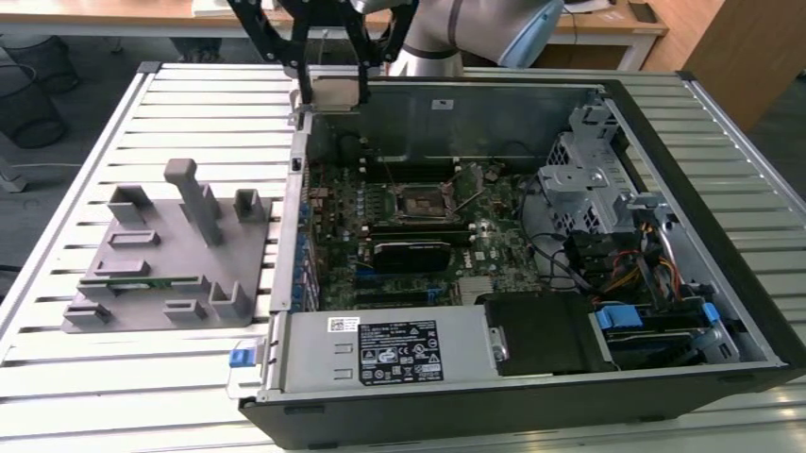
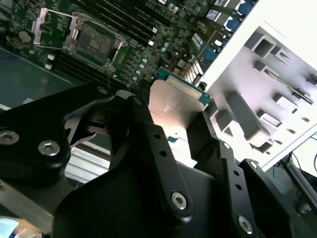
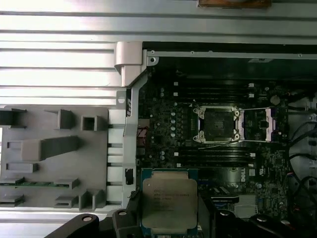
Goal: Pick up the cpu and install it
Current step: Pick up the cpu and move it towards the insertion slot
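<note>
Tabletop (image 1: 75,377) carries the opened computer case (image 1: 504,411). A grey fixture (image 1: 164,255) is noted at the case's 9 o'clock in the exterior view. Step judged: carry phase, install not yet done. Tool (image 1: 332,83) is closed partway, clamped on opposite edges of the cpu (image 3: 168,201). The cpu is held aloft at 11 o'clock of the open socket (image 3: 217,124), well apart from it.
</note>
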`<state>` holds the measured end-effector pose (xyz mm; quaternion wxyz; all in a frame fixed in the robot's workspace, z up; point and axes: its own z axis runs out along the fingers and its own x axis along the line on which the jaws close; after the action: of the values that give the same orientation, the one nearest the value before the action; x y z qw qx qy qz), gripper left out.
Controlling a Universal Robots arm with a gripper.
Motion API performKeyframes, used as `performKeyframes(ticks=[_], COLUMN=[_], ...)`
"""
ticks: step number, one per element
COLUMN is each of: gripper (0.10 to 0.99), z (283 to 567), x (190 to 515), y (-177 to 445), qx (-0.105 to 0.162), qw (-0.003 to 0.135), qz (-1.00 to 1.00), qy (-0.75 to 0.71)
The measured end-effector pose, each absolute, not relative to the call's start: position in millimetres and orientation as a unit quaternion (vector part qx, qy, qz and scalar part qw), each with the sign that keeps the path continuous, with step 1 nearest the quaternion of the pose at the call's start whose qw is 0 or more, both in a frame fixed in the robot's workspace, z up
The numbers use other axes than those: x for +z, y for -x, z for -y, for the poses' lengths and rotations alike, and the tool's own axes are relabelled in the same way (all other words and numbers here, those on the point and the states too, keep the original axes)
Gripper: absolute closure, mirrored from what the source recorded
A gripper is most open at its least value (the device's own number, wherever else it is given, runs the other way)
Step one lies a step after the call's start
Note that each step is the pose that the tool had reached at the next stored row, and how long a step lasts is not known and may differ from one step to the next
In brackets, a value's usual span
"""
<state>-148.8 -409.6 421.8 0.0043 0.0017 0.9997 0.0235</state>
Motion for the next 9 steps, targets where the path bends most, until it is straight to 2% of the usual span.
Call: performKeyframes(ticks=[9], gripper=[0.545], z=[409], x=[422], y=[113], qx=[0.024], qw=[0.004], qz=[-1.0], qy=[-0.002])
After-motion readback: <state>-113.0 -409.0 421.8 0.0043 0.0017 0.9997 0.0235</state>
